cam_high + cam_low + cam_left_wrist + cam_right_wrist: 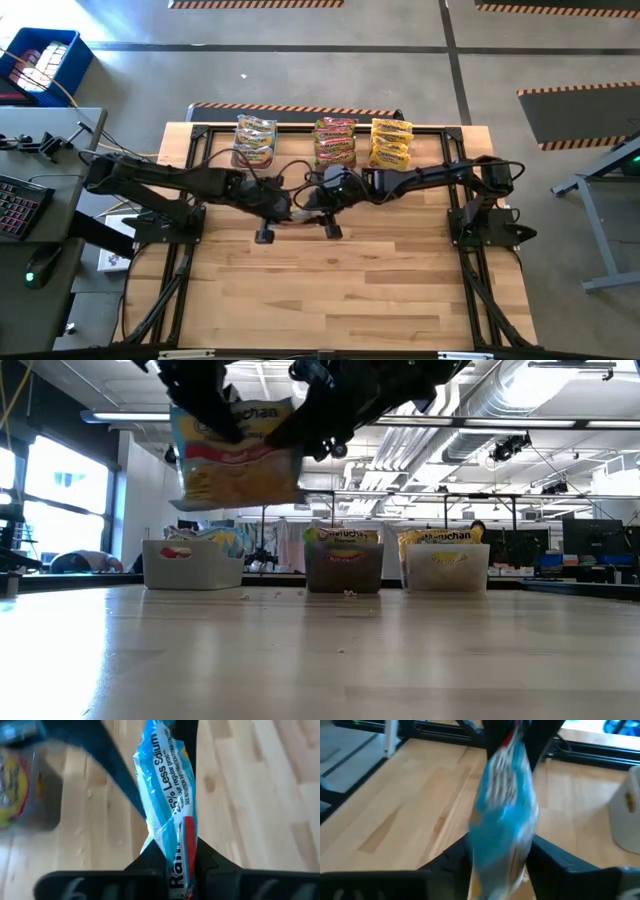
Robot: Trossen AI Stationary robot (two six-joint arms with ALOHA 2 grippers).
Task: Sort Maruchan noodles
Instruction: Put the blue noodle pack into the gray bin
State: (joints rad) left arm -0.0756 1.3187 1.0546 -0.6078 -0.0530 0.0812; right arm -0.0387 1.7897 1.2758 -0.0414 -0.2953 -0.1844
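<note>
One noodle packet (pixel 235 455), yellow with blue and red print, hangs high over the middle of the table, broad face toward the near edge. Both grippers meet at it. My left gripper (pixel 180 865) comes from the table's left and is shut on one end of the packet (pixel 165 785). My right gripper (pixel 500 865) comes from the right, and the packet (pixel 505 805), blurred there, fills the gap between its fingers. From above, the left gripper (pixel 290 203) and the right gripper (pixel 312 198) nearly touch, hiding most of the packet. My left gripper pinches the packet's red-printed end (pixel 182 845) between its two fingers, slanting down from the table's left. The packet runs on away from the fingers and is lifted clear of the table. My right gripper has the packet's opposite end (pixel 502 845) between its two fingers, coming from the table's right. Blur hides how closely the fingers meet it.
Three tubs stand in a row at the far edge, each holding several noodle packets: a white one (pixel 190 565), a dark one (pixel 343 568) and a clear one (pixel 447 568). The wooden table (pixel 340 290) lies bare toward the near edge, between black frame rails.
</note>
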